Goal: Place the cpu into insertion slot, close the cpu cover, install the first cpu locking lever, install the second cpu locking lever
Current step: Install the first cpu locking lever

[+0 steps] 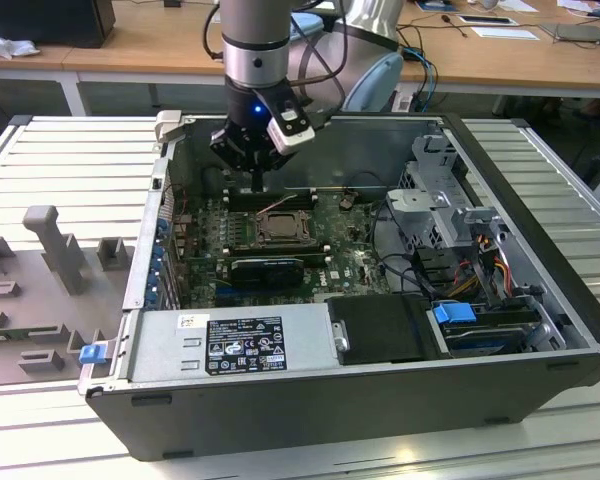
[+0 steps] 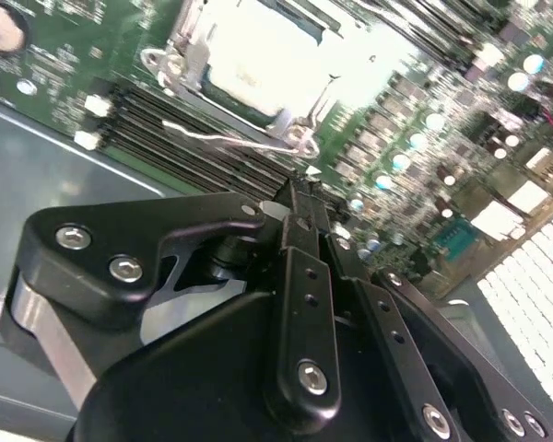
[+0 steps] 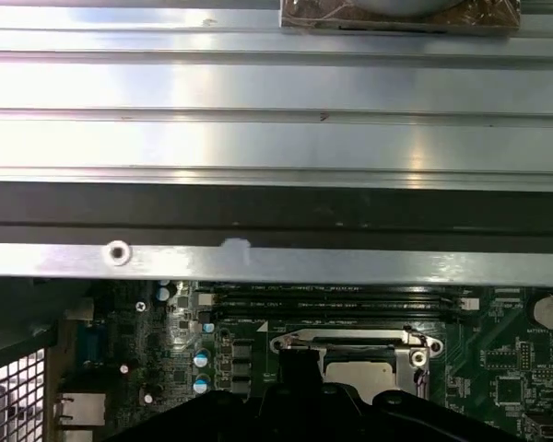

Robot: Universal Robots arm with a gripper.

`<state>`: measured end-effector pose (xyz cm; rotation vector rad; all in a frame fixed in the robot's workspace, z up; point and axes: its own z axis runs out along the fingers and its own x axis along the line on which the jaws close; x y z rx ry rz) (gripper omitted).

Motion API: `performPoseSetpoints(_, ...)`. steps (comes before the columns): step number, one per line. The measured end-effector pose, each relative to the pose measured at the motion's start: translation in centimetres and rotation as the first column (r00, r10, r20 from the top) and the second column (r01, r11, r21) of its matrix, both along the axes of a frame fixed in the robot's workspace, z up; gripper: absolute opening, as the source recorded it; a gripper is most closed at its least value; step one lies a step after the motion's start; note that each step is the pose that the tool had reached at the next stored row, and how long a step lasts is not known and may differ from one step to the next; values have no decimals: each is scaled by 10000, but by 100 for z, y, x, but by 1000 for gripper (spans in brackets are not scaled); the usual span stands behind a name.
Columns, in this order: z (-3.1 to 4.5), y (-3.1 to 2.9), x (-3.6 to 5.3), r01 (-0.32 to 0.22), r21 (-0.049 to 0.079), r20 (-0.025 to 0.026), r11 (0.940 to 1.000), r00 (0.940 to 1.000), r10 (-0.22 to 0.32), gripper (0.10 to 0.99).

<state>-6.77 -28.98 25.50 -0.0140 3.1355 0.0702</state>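
Inside the open computer case, the cpu [image 1: 280,228] lies in the insertion slot [image 1: 259,240] on the green board, its pale top showing. In the second wrist view the cpu [image 2: 258,64] is bright, and the cpu cover [image 2: 186,51] lies as a metal frame around it. A thin wire locking lever [image 2: 226,140] runs along the socket edge nearest the gripper. My gripper [image 1: 257,186] hangs just above the board, behind the socket in the exterior view, fingers pointing down. Its black fingers [image 2: 306,276] are pressed together with nothing between them. The first wrist view shows the cpu [image 3: 359,371] under the frame.
Long black memory slots [image 2: 166,115] lie between the gripper and the socket. A black ribbed heat sink [image 1: 265,268] sits in front of the socket. The power supply [image 1: 230,340], the drive cage [image 1: 450,200] and cables [image 1: 470,270] crowd the case's front and right. The case wall [image 3: 276,212] is close behind.
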Motion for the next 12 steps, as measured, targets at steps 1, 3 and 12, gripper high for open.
performPoseSetpoints(1,-4,0,64,-3,0,0,10000,10000,3,106)
performPoseSetpoints(3,-6,-1,123,-2,43,0,10000,10000,2,106)
performPoseSetpoints(12,-75,-28,160,-4,701,21,9975,10000,3,106)
